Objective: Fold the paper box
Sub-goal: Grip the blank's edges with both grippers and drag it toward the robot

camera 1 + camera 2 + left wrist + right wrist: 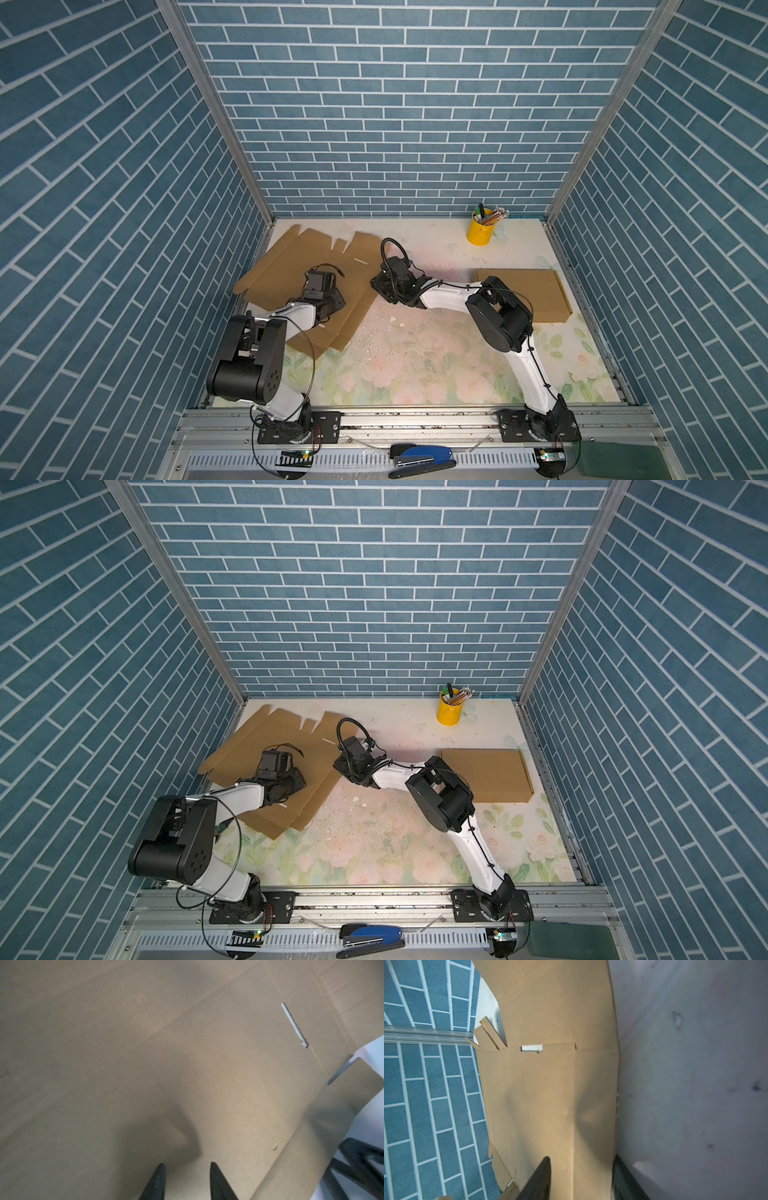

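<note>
The paper box is a flat brown cardboard blank [286,266] [249,746] lying at the back left of the table, its tabs pointing toward the back wall. My left gripper [332,305] [187,1167] points down over the middle of the blank. Its fingers [160,1180] stand apart with only bare cardboard [187,1064] showing between them. My right gripper [380,286] [581,1157] is at the blank's right edge. One of its fingers [542,1180] is over the cardboard [550,1095] and the other sits past the edge on the table side, so the edge flap runs between the open jaws.
A folded brown box [528,291] [486,771] lies at the right, partly under my right arm. A yellow cup of pens [478,230] stands at the back. A blue stapler [424,455] rests on the front rail. Blue brick walls enclose three sides.
</note>
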Robot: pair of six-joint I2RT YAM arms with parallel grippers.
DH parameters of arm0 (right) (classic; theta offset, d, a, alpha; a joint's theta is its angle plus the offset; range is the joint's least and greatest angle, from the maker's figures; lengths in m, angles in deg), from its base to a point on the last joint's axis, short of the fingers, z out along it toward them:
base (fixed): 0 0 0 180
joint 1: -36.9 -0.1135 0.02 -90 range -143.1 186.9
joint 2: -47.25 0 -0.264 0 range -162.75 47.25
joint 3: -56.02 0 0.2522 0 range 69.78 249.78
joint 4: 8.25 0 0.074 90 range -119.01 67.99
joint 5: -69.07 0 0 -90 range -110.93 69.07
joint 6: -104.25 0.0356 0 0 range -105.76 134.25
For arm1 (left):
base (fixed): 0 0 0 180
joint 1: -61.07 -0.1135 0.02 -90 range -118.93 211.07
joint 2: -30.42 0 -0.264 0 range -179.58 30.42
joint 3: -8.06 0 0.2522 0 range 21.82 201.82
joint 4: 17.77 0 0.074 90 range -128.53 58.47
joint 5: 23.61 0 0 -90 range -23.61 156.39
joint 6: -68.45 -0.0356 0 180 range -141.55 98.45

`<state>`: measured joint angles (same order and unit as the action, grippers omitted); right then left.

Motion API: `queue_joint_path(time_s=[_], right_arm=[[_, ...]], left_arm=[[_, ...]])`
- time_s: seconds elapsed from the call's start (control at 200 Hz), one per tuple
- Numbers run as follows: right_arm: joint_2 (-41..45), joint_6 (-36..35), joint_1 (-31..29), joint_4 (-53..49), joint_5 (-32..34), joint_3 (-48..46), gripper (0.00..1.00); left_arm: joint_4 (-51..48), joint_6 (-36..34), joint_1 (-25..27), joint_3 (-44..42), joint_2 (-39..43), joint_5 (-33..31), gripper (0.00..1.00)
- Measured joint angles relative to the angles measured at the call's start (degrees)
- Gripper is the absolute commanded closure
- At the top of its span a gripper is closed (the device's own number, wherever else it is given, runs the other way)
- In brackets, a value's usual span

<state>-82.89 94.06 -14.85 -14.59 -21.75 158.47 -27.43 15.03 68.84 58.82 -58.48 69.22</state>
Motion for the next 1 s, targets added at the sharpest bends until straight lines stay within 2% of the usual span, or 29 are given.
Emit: queue_joint_path(time_s=[0.18,0.3,0.415,0.62,0.79,0.91,1.0], right_arm=[[-0.5,0.2,-0.3,0.8,0.0,0.0,0.7],[-1.7,-0.3,-0.6,0.6,0.1,1.1,0.86],[-2.1,0.1,-0.7,1.8,0.3,1.4,0.99],[1.8,-2.8,1.6,2.6,-1.6,-3.7,1.0],[11.0,-15.1,9.6,-6.8,-10.7,-7.0,1.0],[19.7,-28.3,17.2,-19.3,-17.2,-8.1,1.0],[24.4,-39.5,22.4,-31.1,-19.8,-7.8,1.0]], left_arm=[[3.9,1.2,0.0,-1.1,-0.7,1.0,0.69],[5.2,1.6,0.0,-1.2,-1.1,1.6,0.71],[3.3,1.2,0.0,-0.2,-0.9,2.3,0.66],[-9.0,-2.6,0.1,6.4,6.8,4.3,0.56],[-17.8,-7.8,0.4,16.7,15.8,6.4,0.54],[-23.4,-11.4,1.7,21.9,19.4,7.8,0.53],[-27.4,-13.9,4.7,24.3,20.6,8.4,0.53]])
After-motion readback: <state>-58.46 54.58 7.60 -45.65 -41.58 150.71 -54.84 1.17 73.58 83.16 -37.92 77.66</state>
